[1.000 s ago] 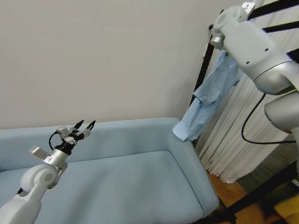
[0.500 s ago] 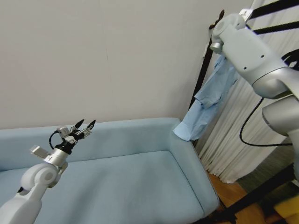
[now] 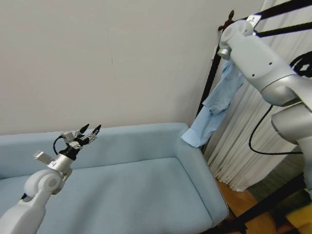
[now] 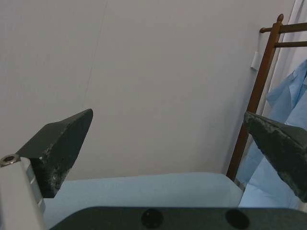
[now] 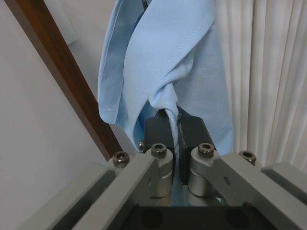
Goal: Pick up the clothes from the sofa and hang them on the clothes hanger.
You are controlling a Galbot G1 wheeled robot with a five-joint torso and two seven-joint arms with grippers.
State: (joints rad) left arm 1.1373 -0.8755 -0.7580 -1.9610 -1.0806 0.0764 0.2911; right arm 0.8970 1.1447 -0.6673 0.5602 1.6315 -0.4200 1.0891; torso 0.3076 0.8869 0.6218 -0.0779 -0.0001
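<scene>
Right hand clamped on shirt beside hanger; left hand spread apart over sofa.

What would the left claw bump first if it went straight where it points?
Probably the wall just above the sofa back; the open left gripper points there, though depth is unclear.

Open air above the sofa seat; hanger post, shirt and, apparently just behind, curtain at right.

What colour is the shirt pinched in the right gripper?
The shirt is plain light blue; the right wrist view shows it best.
</scene>
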